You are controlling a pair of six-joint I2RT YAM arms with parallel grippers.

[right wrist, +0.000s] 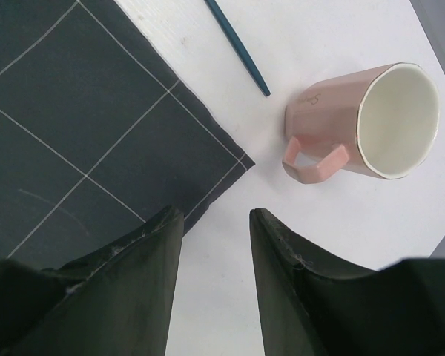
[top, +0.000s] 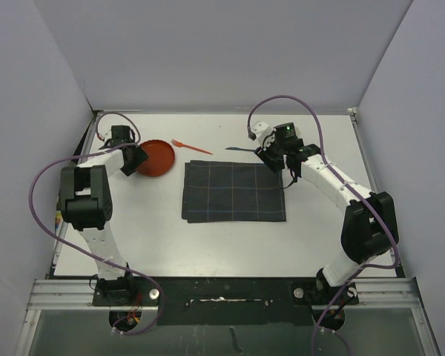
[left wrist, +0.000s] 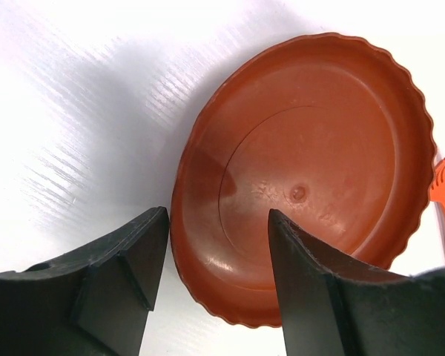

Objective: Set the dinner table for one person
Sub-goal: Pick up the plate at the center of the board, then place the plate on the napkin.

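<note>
The dinner table (top: 230,245) is the white top that spreads under everything in the overhead view, with the two arm bases at its 6 o'clock edge. A dark grid-lined mat (top: 233,191) lies flat near its middle.

From the mat, a red-brown plate (top: 157,157) sits at about 10 o'clock, well clear of the cloth. An orange fork (top: 190,146) lies at about 11 o'clock, just beside the plate's right rim. A slim teal utensil (top: 241,149) lies at about 1 o'clock, just beyond the mat's far edge.

The left gripper (left wrist: 216,219) is down at the plate's near rim with its jaws apart. They straddle the scalloped edge — one finger outside over bare table, the other over the plate's inner slope. Daylight shows between them and they are not clamped on it. In the left wrist view the fork's tines peek in at 3 o'clock past the plate.

The right gripper (right wrist: 215,215) hangs over the mat's corner, jaws apart and nothing between them. In its wrist view a pink mug (right wrist: 341,126) with a white inside and a gold rim stands at about 2 o'clock on bare table. It stands upright, with its handle toward the mat's corner but not touching it. The teal utensil's tip points in from 12 o'clock, close to the mug.
</note>
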